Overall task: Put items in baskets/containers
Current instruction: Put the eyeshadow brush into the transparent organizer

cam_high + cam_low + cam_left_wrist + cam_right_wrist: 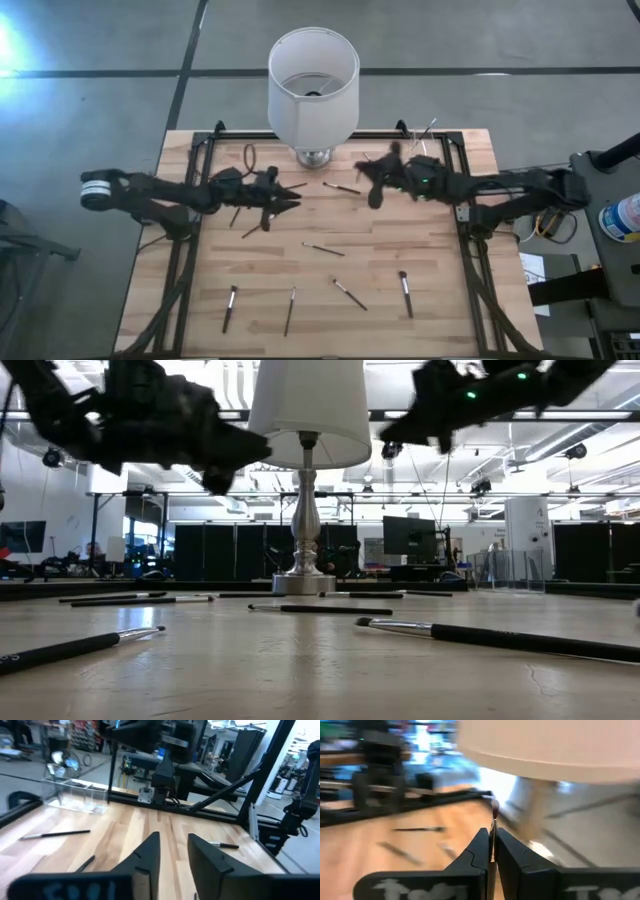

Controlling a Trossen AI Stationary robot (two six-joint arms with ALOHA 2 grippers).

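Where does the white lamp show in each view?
High view: lamp at top centre, at the table's far edge.
Low view: centre, with the shade cut by the top edge.
Left wrist view: not in it.
Right wrist view: shade across the upper right, beyond the makeup brush held in the right tool.
Shared landmark: the wooden tabletop.

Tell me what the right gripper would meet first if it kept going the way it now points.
Probably the lamp's metal base: the right gripper, shut on a thin brush, aims toward it beneath the white shade. Depth is unclear, so it might pass just beside the base.
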